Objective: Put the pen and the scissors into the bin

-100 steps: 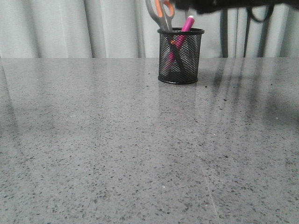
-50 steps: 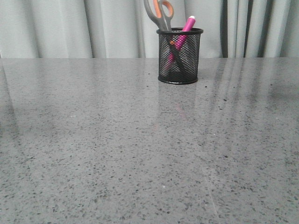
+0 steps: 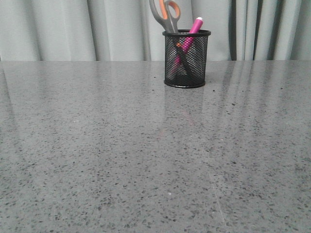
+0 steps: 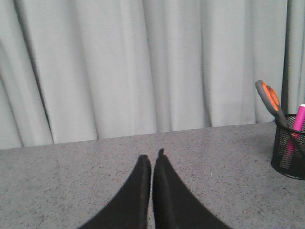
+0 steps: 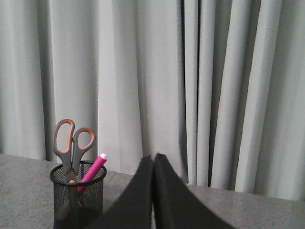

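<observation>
The bin (image 3: 186,58), a black wire-mesh cup, stands at the far middle of the grey table. The scissors (image 3: 166,14) stand blades-down in it, with the handles sticking up. The pen (image 3: 194,27) leans in it, white tip up. The bin (image 4: 289,152), scissors (image 4: 270,99) and pen (image 4: 299,119) also show in the left wrist view, and the bin (image 5: 78,195), scissors (image 5: 71,145) and pen (image 5: 93,169) in the right wrist view. My left gripper (image 4: 152,157) is shut and empty above the table. My right gripper (image 5: 153,157) is shut and empty above the table. Neither gripper shows in the front view.
A pale grey curtain (image 3: 97,29) hangs along the table's far edge. The speckled grey tabletop (image 3: 146,145) stretches from the bin to the near edge.
A dark arm that crossed the top right of the front view earlier has left that view. The bin, scissors and pen stay put.
</observation>
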Controlling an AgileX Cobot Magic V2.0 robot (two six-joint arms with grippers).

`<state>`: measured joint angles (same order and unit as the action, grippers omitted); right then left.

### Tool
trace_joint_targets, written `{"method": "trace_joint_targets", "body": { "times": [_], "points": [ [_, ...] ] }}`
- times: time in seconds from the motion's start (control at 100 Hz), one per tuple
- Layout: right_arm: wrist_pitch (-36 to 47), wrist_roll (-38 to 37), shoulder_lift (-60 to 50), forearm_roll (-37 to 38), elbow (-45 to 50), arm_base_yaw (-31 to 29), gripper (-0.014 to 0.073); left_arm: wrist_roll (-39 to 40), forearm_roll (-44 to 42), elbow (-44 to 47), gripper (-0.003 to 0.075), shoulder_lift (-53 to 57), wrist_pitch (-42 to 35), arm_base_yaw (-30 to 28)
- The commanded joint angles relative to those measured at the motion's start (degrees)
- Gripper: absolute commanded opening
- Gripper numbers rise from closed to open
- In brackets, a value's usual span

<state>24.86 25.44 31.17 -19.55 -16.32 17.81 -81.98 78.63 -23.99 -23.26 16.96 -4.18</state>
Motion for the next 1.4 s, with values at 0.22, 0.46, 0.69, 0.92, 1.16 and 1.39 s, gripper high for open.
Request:
{"method": "trace_joint_targets", "body": {
  "times": [0.22,0.46,0.69,0.92,1.16,1.39],
  "points": [
    [-7.5,1.4,-20.2,0.7,10.0,-0.4,-0.0076,-0.2,7.0,14.0,-0.0019,20.6,-9.0,-0.1],
    [-9.4,1.4,-24.6,0.7,11.5,-0.4,-0.0076,-0.2,9.5,18.0,-0.0019,24.9,-7.8,-0.1],
    [-9.5,1.4,-24.6,0.7,11.5,-0.4,-0.0076,-0.2,9.5,18.5,-0.0019,24.9,-7.1,-0.1],
    [-9.7,1.4,-24.6,0.7,11.5,-0.4,-0.0076,-0.2,9.5,18.5,-0.0019,24.9,-7.1,-0.1],
    [-9.7,1.4,-24.6,0.7,11.5,-0.4,-0.0076,-0.2,9.5,18.5,-0.0019,24.9,-7.1,-0.1],
    [-9.7,1.4,-24.6,0.7,11.5,-0.4,-0.0076,-0.2,9.5,18.5,-0.0019,24.9,-7.1,-0.1]
  ]
}}
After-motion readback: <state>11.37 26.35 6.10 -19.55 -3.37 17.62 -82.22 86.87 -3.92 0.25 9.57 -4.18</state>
